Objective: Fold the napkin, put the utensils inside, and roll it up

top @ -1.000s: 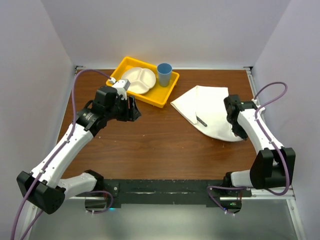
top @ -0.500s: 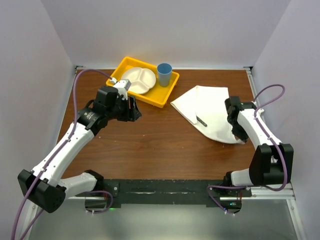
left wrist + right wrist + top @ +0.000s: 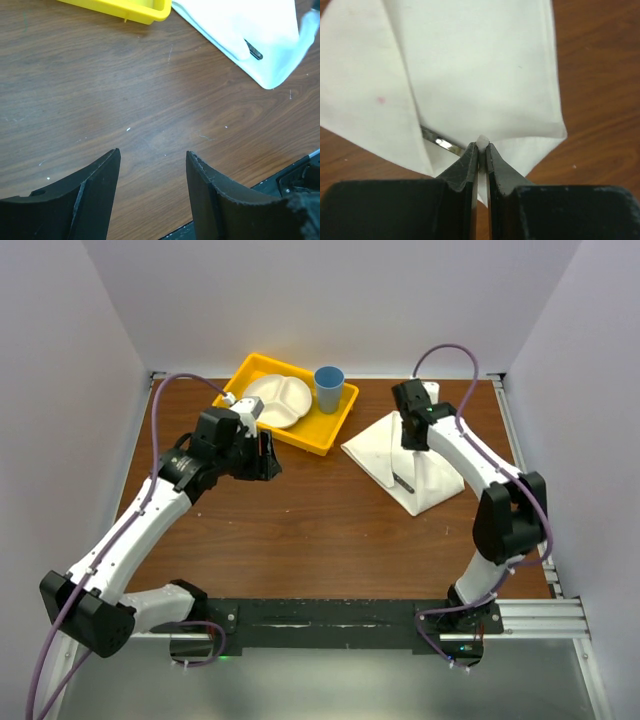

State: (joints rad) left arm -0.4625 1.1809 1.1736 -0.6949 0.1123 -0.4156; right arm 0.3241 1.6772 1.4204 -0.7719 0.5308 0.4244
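Observation:
The white napkin [image 3: 432,472] lies folded on the right half of the table, with one flap, its near right corner, raised over its middle. My right gripper [image 3: 411,433] is shut on a pinch of napkin cloth [image 3: 481,141] and holds that flap up over the rest of the napkin [image 3: 480,65]. The knife [image 3: 403,481] lies under the folds; only a bit of dark handle and a strip of silver blade [image 3: 440,143] show. My left gripper [image 3: 268,455] is open and empty over bare wood, left of the napkin. The left wrist view shows its open gripper [image 3: 152,152], the napkin [image 3: 235,25] and the knife handle [image 3: 254,51].
A yellow tray [image 3: 322,435] stands at the back left of centre, holding a white divided plate [image 3: 277,400] and a blue cup [image 3: 328,388]. Its near edge shows in the left wrist view [image 3: 125,7]. The table's right edge runs close behind the right arm.
My right gripper swung from the napkin's near right corner to over its middle, carrying the cloth over, so the napkin is narrower. The left arm barely moved.

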